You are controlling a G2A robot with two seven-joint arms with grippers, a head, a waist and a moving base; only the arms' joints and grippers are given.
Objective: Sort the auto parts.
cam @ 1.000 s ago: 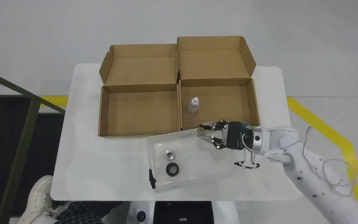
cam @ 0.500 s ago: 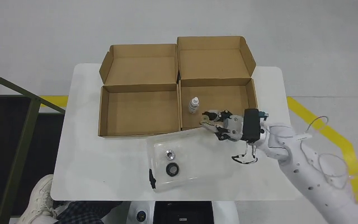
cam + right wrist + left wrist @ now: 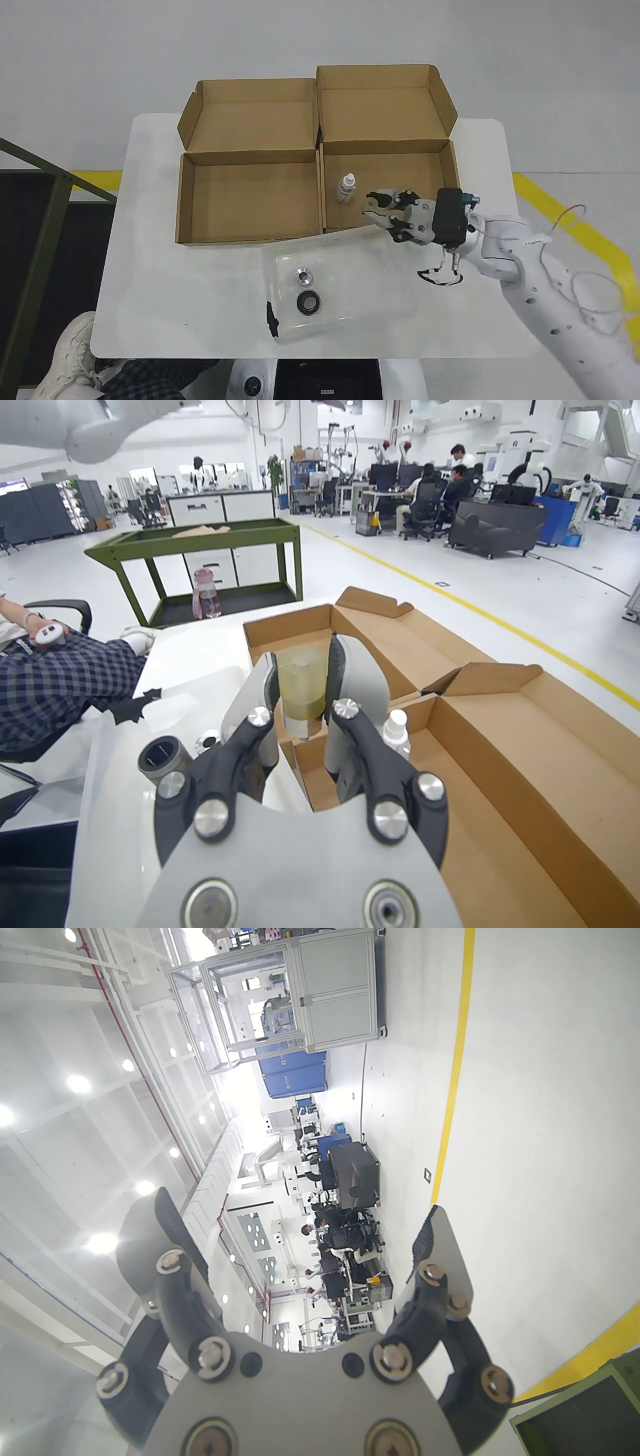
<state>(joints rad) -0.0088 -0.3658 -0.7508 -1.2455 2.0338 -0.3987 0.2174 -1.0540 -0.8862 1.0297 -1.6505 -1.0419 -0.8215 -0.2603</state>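
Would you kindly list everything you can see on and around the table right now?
table: 1, white, under everything
boxes: 2, brown, open, side by side, table's far half
bottle: 1, white, upright in the right box
tray: 1, clear, table's near edge
metal ring: 1, silver, in the tray
black ring: 1, black, in the tray
cylinder: 1, yellowish, gripped, by the right box
cart: 1, green, on the floor
right claw: 1, grey, shut on the cylinder
left claw: 1, grey, open, aimed at the room

Brown boxes (image 3: 250, 200), white table (image 3: 150, 260), white bottle (image 3: 346, 187), a seemingly pale-yellow cylinder (image 3: 299, 690).
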